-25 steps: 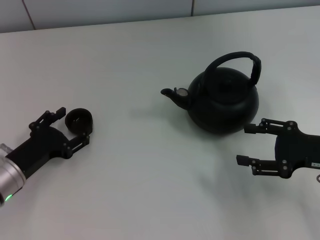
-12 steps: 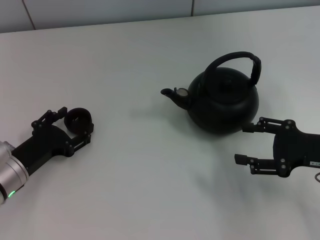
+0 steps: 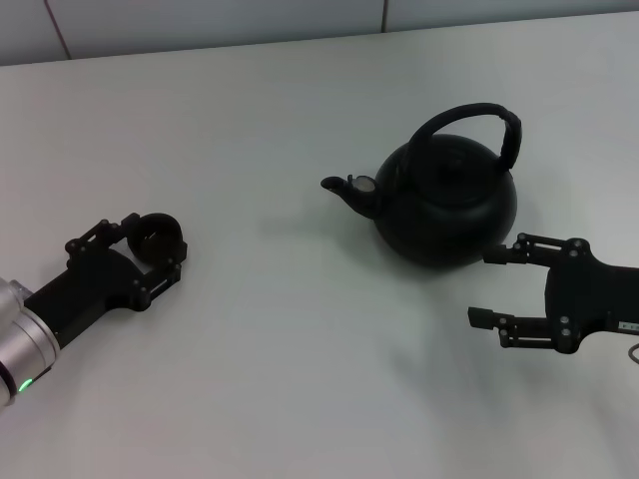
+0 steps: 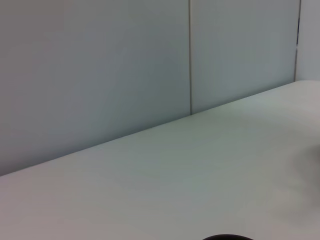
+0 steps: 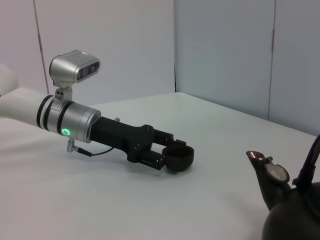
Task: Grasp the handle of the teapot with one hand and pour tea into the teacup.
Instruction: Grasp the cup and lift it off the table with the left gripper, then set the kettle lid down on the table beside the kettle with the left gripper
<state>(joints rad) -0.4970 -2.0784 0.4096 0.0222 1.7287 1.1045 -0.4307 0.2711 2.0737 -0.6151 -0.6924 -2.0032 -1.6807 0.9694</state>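
The black teapot (image 3: 444,205) stands right of centre, spout (image 3: 344,188) pointing left, and its arched handle (image 3: 479,112) is upright with nothing on it. The small dark teacup (image 3: 158,233) sits at the left, between the fingers of my left gripper (image 3: 155,244), which are still open. The right wrist view also shows the teacup (image 5: 179,156) between the left gripper's fingers, with the teapot (image 5: 295,212) nearer. My right gripper (image 3: 484,287) is open just in front and to the right of the teapot's body, holding nothing.
The white table (image 3: 290,339) runs back to a pale panelled wall (image 4: 125,65). In the left wrist view only the teacup's dark rim (image 4: 227,237) shows. The left arm's wrist camera (image 5: 75,67) stands above its silver forearm.
My left gripper has slid forward around the teacup and its fingers are still open. The right gripper has stayed still. The teapot has not moved.
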